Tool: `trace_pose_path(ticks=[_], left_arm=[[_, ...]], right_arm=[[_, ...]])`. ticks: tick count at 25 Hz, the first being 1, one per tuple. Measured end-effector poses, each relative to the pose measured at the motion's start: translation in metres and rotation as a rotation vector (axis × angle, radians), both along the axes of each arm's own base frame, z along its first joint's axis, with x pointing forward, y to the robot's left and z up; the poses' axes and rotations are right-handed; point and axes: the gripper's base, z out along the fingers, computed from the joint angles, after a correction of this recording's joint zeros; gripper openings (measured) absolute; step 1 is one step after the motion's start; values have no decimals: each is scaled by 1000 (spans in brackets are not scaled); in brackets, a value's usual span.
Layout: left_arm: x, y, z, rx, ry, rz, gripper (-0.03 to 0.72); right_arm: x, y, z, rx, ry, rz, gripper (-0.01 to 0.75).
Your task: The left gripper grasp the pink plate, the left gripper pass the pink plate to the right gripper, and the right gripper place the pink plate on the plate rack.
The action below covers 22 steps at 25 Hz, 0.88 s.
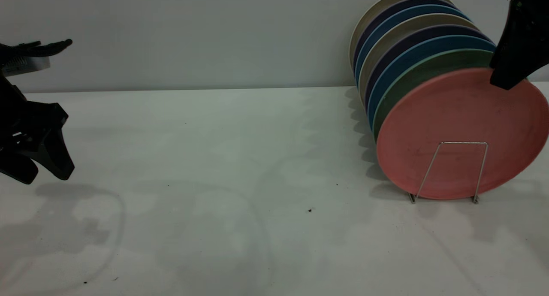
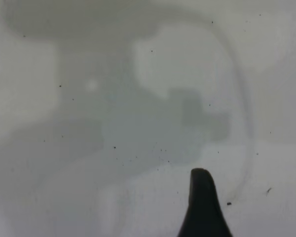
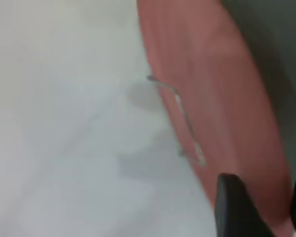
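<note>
While the left gripper [image 1: 40, 169] hangs at the counter's [image 1: 240, 167] left edge, jaws parted and holding nothing, a wide bare stretch of surface separates it from the plate rack [image 1: 450, 171]. Behind the front wire loop the pink plate [image 1: 461, 133] stands on edge, foremost in a row of plates [image 1: 403, 43]. At its upper rim the right gripper's [image 1: 508, 77] jaws straddle the edge, slightly parted.
</note>
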Motion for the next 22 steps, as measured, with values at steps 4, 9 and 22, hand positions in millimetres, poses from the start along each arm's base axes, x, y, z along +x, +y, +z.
trace_pose_path(ticks=[4,9,22], left_arm=[[-3,2,-1,18,28,-8,545],[-4,4,-1,47,48,13,545],[-8,12,27,125,140,14,542]], right_arm=[[-2,-1,14,100,76,-322,291],[1,-9,35,84,82,-532,291],[-24,-14,60,89,270,-889,322]])
